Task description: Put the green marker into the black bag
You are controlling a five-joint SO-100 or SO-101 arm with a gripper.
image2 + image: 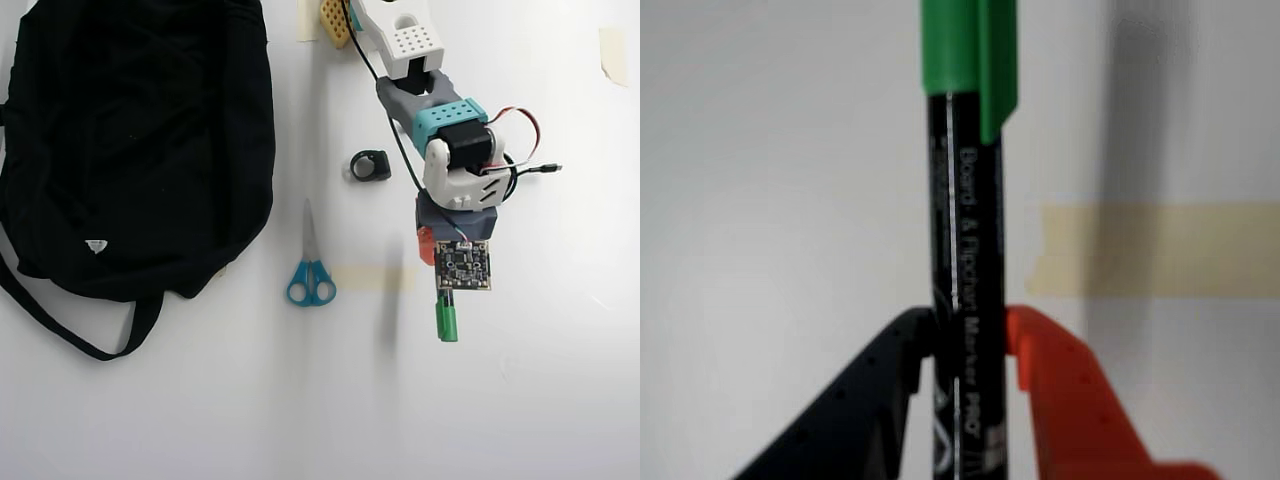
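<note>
I've got the green marker pinched between the tool's two fingers, black finger on the left and orange finger on the right in the wrist view. Grip sits on the black barrel, right over the white print. The green cap runs out of the top of that view, clip side facing right. Focus is soft, so I can only read part of the lettering.

Overhead view: only the green cap end of the marker pokes out below the wrist camera board; the barrel is hidden under the arm. Marker shadow falls on the bench to the left of it, apart from the marker, so it looks lifted clear of the surface.

Black bag lies in the upper left of the overhead view, well apart from the marker, strap looping out below it, small white tag near its lower edge. I can't see an opening from here.

Between bag and tool: blue-handled scissors, blades pointing up, handles down. A small black ring-shaped part sits just above and right of them, near the arm. A strip of tan tape is stuck to the bench just right of the scissor handles; the same tape shows behind the marker in the wrist view.
</note>
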